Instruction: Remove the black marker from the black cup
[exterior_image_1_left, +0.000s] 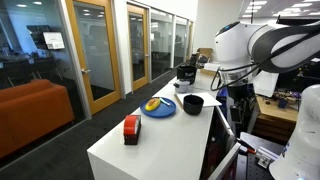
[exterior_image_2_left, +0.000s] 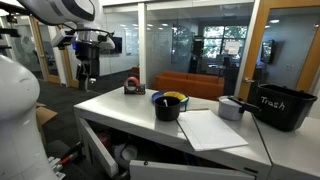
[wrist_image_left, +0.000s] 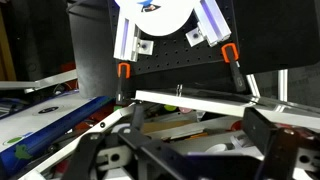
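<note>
The black cup (exterior_image_1_left: 192, 103) is low and wide and stands on the white table next to the blue plate (exterior_image_1_left: 158, 107). It also shows in an exterior view (exterior_image_2_left: 168, 106) toward the table's middle. I cannot make out the black marker in any view. My gripper (exterior_image_2_left: 88, 72) hangs beside the table, off its edge and well away from the cup. It also shows in an exterior view (exterior_image_1_left: 238, 98). In the wrist view the gripper (wrist_image_left: 180, 150) is open with nothing between the fingers. That view looks down at the gear beside the table.
A red and black object (exterior_image_1_left: 131, 128) stands at one end of the table. A bulkier black object (exterior_image_1_left: 186, 72) stands at the other end. A sheet of paper (exterior_image_2_left: 210, 128), a grey pot (exterior_image_2_left: 232, 107) and a black trash bin (exterior_image_2_left: 280, 106) are near the cup.
</note>
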